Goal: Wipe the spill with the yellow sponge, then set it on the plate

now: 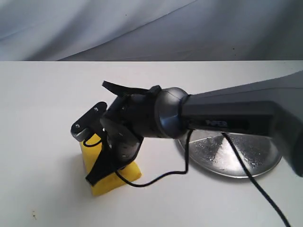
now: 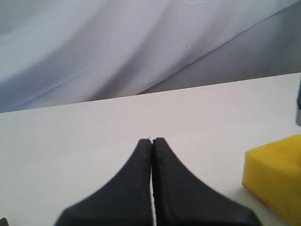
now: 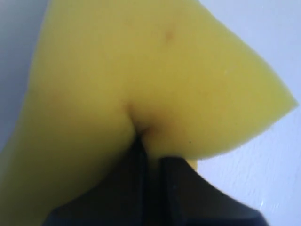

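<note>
The yellow sponge [image 1: 110,182] rests on the white table at the front left, with my right gripper [image 1: 101,168] reaching across and pressing down into it. In the right wrist view the sponge [image 3: 141,70] fills the picture, and the right gripper [image 3: 150,145] is shut on a pinched fold of its foam. My left gripper [image 2: 152,140] is shut with nothing in it, high over the bare table, and the sponge [image 2: 275,176] lies off to one side of it. The silver plate [image 1: 251,158] sits to the right, partly behind the right arm. No spill shows in any view.
A black cable [image 1: 161,178] loops from the right wrist over the table and another runs across the plate's front. A grey cloth backdrop [image 1: 142,28] hangs behind the table's far edge. The left arm does not show in the exterior view.
</note>
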You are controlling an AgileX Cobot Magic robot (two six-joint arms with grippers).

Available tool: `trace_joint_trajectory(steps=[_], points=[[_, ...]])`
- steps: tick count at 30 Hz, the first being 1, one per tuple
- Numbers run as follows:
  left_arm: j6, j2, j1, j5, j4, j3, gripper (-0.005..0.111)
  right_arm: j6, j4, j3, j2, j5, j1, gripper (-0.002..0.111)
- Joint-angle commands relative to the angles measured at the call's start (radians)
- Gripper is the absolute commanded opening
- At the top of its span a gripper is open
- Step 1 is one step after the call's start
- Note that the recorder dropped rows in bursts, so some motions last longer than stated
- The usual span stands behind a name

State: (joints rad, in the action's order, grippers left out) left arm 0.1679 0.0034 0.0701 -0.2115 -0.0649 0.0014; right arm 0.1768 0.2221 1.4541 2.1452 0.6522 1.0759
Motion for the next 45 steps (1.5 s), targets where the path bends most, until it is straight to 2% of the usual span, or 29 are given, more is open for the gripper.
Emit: trace_joint_trajectory(steps=[1,7,14,17,22,28,32,39,45], points=[[-0.008,-0.003,-0.001,0.006,-0.004,-0.001,0.0,0.042,-0.028,-0.199,-0.1,0.024,0.0,0.0],[-0.008,-0.003,-0.001,0.006,-0.004,-0.001,0.0,0.17,0.127,-0.293,-0.186,0.036,-0.04,0.0],[-0.008,-0.003,-0.001,0.006,-0.004,-0.001,0.0,0.179,0.122,-0.289,-0.177,-0.077,-0.152,0.0],[-0.008,-0.003,-0.001,0.006,-0.004,-0.001,0.0,0.172,0.089,-0.231,-0.141,-0.077,-0.213,0.0],[-0.008,-0.003,-0.001,0.006,-0.004,-0.001,0.0,0.046,-0.028,-0.009,-0.019,0.008,-0.26,0.0],[-0.008,-0.003,-0.001,0.006,-0.004,-0.001,0.0,-0.073,-0.209,0.335,0.174,0.178,-0.259,0.0],[-0.008,-0.003,-0.001,0.006,-0.004,-0.001,0.0,-0.186,-0.371,0.472,0.251,0.265,-0.242,0.0],[-0.008,-0.003,-0.001,0.006,-0.004,-0.001,0.0,-0.237,-0.311,0.484,0.237,0.378,-0.137,0.0],[-0.008,-0.003,-0.001,0.006,-0.004,-0.001,0.0,-0.198,-0.222,0.373,0.167,0.375,-0.057,0.0]])
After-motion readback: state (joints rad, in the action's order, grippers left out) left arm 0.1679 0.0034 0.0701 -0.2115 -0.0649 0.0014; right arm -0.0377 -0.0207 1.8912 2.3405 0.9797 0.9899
